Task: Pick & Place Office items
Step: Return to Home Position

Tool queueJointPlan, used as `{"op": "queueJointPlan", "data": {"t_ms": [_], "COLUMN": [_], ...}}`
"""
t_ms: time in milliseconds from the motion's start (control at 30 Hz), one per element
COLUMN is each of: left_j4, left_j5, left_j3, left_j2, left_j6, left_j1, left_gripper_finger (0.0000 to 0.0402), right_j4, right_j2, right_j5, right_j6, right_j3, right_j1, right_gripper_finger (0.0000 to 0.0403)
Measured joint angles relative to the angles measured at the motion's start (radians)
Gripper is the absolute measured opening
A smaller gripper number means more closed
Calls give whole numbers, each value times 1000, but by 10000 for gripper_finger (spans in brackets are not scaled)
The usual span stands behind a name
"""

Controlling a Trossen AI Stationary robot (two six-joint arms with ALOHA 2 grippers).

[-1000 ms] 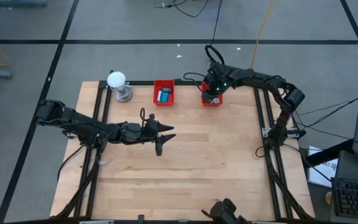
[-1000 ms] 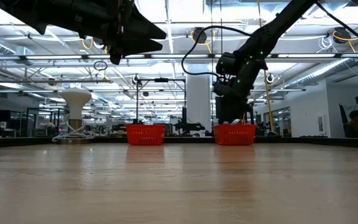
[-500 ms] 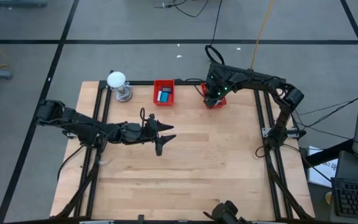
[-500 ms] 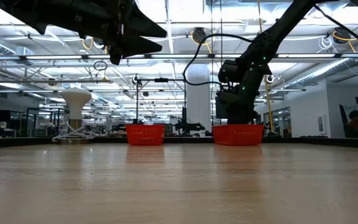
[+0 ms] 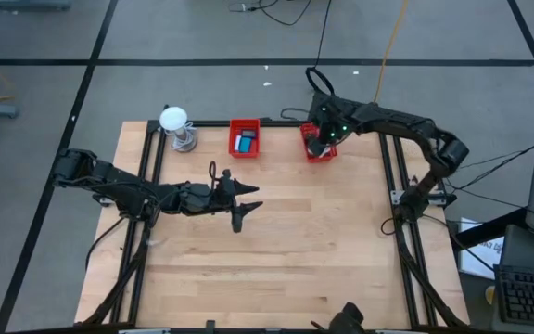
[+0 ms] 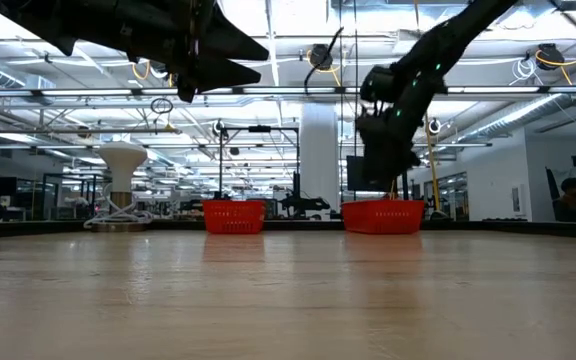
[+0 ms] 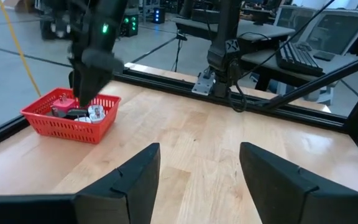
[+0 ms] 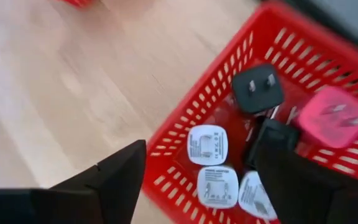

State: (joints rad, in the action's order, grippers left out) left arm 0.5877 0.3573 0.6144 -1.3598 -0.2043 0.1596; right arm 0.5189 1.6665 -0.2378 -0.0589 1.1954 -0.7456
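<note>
Rising above red bin (image 6: 378, 216), right gripper (image 8: 202, 147) wide; left gripper (image 7: 199, 148) unmoved, wide

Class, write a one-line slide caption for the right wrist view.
Open right gripper above a red basket holding white adapters, black adapters and a pink adapter.

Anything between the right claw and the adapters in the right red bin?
Nothing visible. The right claw hangs open above the right red bin, and its wrist view looks straight down on white adapters, black adapters and a pink adapter inside. The left claw waits open over mid-table.
</note>
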Motion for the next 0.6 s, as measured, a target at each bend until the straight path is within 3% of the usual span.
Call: {"op": "queueJointPlan", "data": {"t_ms": [233,600], "left_j4": [-64,-528], "left_j5": [-18,-24], "left_j3": [0,1], "left_j2": [79,583], "left_j6": [71,67], "left_j1": [9,45], "left_gripper_finger": [207,181], "right_j4": [81,269], "right_j2": [-239,-695], "right_j5": [-1,1], "right_j6": [54,96], "right_j3": [0,-1], "right_j1": [0,0], "right_gripper_finger": [297,289]}}
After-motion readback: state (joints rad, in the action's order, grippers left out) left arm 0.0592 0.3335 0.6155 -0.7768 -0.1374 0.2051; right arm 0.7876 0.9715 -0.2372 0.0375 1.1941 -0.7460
